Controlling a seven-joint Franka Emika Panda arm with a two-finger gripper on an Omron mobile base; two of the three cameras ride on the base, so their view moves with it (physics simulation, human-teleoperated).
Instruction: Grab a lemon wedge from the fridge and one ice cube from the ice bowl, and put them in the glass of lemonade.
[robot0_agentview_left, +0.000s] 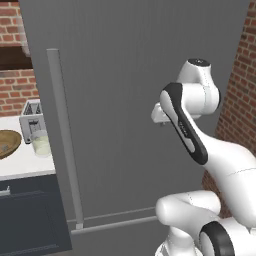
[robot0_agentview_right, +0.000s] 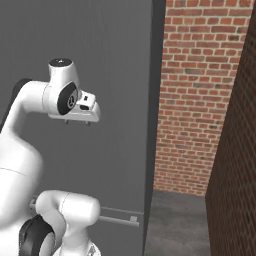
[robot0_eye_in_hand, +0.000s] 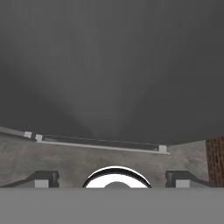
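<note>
The fridge (robot0_agentview_left: 135, 100) stands shut, a tall matte grey slab with a long vertical bar handle (robot0_agentview_left: 64, 135) near its left edge, so the lemon wedge is presumably still inside, out of sight. The hand (robot0_agentview_right: 76, 121) hangs in front of the door, its dark fingertips (robot0_eye_in_hand: 41, 178) spread wide with nothing between them, probably poised before reaching for that handle (it is well off to the left). On the white counter (robot0_agentview_left: 25, 167) beside the fridge sit the shallow brown wooden ice bowl (robot0_agentview_left: 7, 143), the clear tumbler of pale lemonade (robot0_agentview_left: 41, 143) and a boxy metal toaster (robot0_agentview_left: 31, 116). Any ice cube is too small to make out.
</note>
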